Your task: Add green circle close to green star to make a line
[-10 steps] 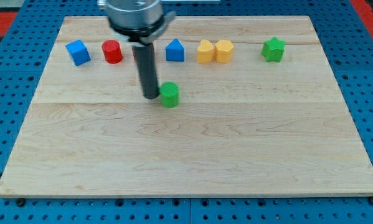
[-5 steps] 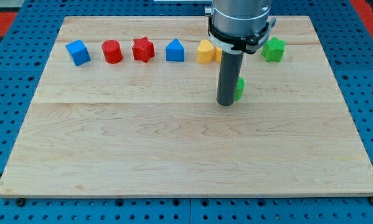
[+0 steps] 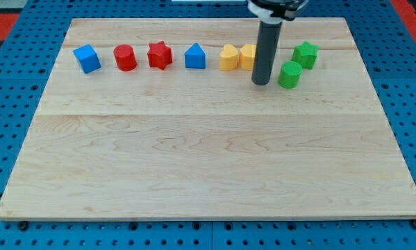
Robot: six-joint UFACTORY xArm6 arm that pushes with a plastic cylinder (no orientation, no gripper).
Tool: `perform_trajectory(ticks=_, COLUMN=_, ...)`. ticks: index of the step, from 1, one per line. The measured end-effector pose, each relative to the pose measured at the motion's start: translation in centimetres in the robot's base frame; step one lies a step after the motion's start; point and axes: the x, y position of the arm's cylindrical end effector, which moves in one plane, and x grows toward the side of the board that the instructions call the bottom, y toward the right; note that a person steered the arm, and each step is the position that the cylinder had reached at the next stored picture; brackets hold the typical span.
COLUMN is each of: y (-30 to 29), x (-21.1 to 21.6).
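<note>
The green circle [image 3: 289,74] stands on the bench [image 3: 194,153] in the upper right part of the view, just beside the green star [image 3: 305,55], at about seven o'clock from it. The two seem nearly touching, though I cannot tell if a thin gap is between them. I judge the circle is close enough to the star, but it sits a little under the row, so the line is not fully straight yet.

My tip [image 3: 261,82] rests at about nine o'clock from the circle, near it with a small gap, probably because a push from this side sends the block toward the view's right. To lift the circle into the row, the tip should rather come under it, at six o'clock, and push toward twelve.

The end effector is only a plain rod: it has nothing to open or close, and it grips nothing.

The row runs toward nine o'clock: two yellow blocks [image 3: 237,56], partly hidden behind the rod, then a blue block [image 3: 194,56] with pointed top, a red star [image 3: 159,55], a red cylinder [image 3: 125,57] and a blue cube [image 3: 87,58].
</note>
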Motion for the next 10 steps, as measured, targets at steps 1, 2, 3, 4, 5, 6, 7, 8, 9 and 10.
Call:
perform_trajectory(ticks=1, y=2.5, x=4.0)
perform_trajectory(ticks=2, y=5.0, x=3.8)
perform_trajectory(ticks=3, y=6.6, x=1.5)
perform_trajectory(ticks=4, y=7.1, x=0.8)
perform_trajectory(ticks=5, y=6.7, x=0.8)
perform_trajectory(ticks=6, y=6.7, x=0.0)
perform_trajectory(ticks=7, y=6.7, x=-0.8)
perform_trajectory(ticks=8, y=6.6, x=-2.9)
perform_trajectory(ticks=9, y=7.3, x=-2.3)
perform_trajectory(ticks=10, y=6.6, x=-4.0)
